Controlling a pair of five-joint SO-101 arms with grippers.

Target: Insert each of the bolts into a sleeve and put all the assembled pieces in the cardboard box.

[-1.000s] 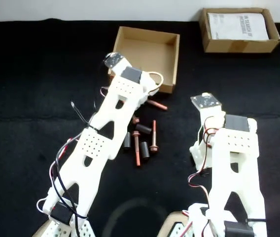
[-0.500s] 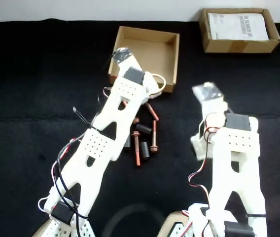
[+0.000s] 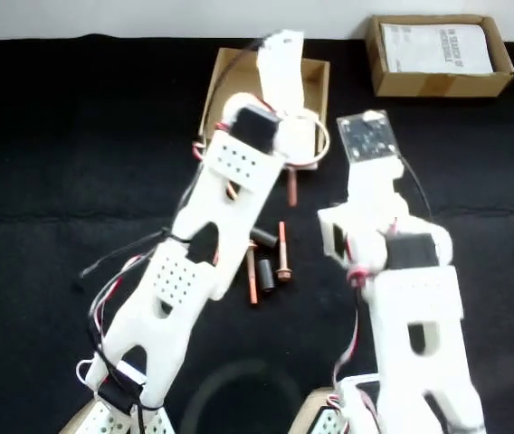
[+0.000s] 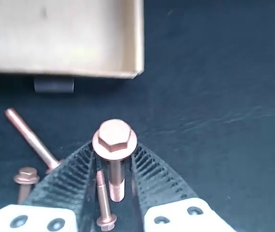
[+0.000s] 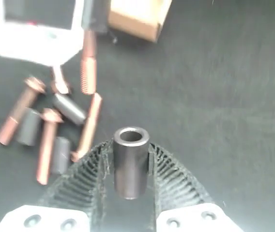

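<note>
left arm (image 3: 194,253): jaws closed on a copper bolt (image 4: 114,145). the hex head stood proud of the jaw tips and the shank lay in the gap between them. in the high view the bolt hung threaded end down, clear of the table (image 3: 58,136). beyond the jaw tips lay the cardboard box (image 4: 79,72), with a stray sleeve (image 4: 53,85) against its outer wall.

between the arms: loose bolts (image 3: 281,249) and loose sleeves (image 3: 263,237) lay heaped on the table, below the left jaws and to the left of the right jaws.

right arm (image 3: 402,289): jaws closed on a dark held sleeve (image 5: 130,162), pinched along its sides. its open bore faced out past the jaw tips.

assessment: the step in hand appeared to be mating bolt and held sleeve in the air.

recommendations:
- set the bore squarely in line with the threaded end, axes parallel, before any advance.
- close the gap slowly. both grips bore on smooth round metal, so a side load would likely twist either part in its jaws.
- seat the head against the sleeve end before either pair of jaws lets go.
- keep the work clear of the heap.
</note>
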